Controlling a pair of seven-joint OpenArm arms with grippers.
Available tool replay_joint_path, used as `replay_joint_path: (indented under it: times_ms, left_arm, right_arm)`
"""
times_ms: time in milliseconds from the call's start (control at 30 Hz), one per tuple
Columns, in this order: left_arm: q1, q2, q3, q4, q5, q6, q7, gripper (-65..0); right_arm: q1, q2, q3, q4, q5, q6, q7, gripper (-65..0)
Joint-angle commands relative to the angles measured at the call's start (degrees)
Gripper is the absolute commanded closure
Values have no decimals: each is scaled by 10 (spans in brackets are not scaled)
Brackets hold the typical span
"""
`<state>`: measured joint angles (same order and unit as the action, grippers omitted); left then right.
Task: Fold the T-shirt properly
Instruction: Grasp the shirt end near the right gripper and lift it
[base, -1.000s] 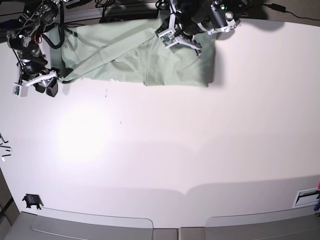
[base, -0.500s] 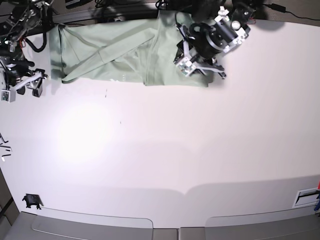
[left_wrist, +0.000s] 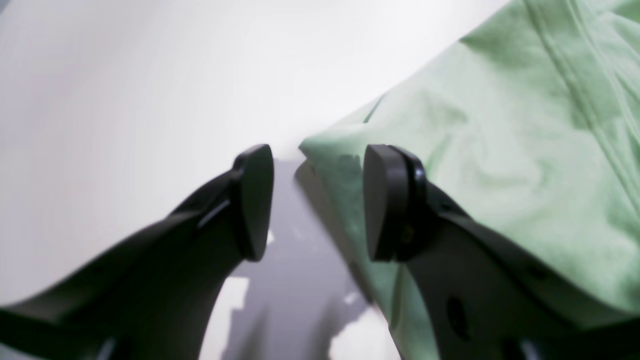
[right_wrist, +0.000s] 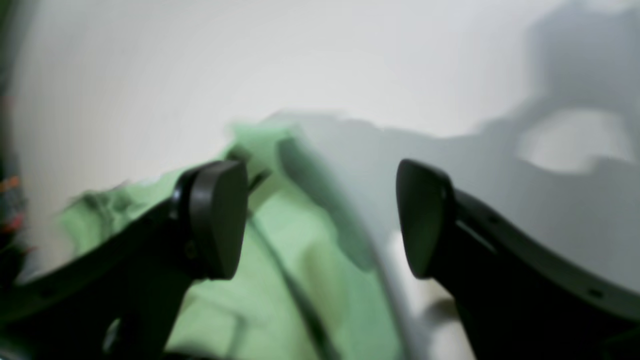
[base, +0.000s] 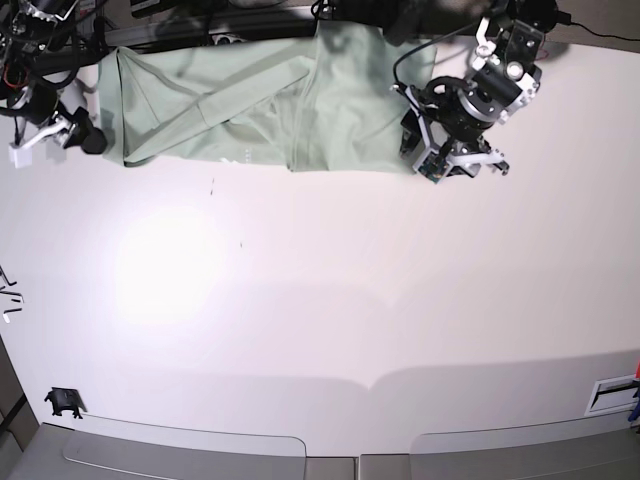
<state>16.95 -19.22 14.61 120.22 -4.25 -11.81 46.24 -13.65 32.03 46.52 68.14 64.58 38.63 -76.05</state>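
Both sets of fingers stand parted and grasp nothing: the left gripper hangs just off the corner of the shirt, and the right gripper sits just beside its opposite edge. The shirt lies flat along the far side of the bench, already folded into a long band with one flap laid over the body.

In the left wrist view the corner of the shirt lies between the fingers; in the right wrist view the cloth is blurred, its edge under the gap.

We judge the next fold wants both ends pinched together. We should take each corner through all its layers, lift evenly, and carry the cloth over without dragging, so the band stays square.

No containers are in sight; a small dark object rests at the near edge of the bench
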Motion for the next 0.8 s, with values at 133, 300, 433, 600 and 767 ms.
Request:
replay_joint_path:
  times_ms: [133,300,433,600,767]
  left_arm:
    - [-3,-2,-2,11,-3,2,-20,-273]
    - [-3,-2,-2,11,-3,2,-23,-273]
    - [-3,-2,-2,11,-3,2,-22,-273]
    - [-3,-2,-2,11,-3,2,-22,-273]
    - [-3,-2,-2,11,-3,2,-22,-273]
  right_arm:
    - [3,16,-6,-46,127,14,-39,-437]
    - [3,16,-30,-50,144,14,-39,-437]
    - [3,16,-66,-50,100,14,-39,-437]
    - [3,16,-124,-50,50,14,-39,-437]
    - [3,16,-167,-50,51,14,-39,-437]
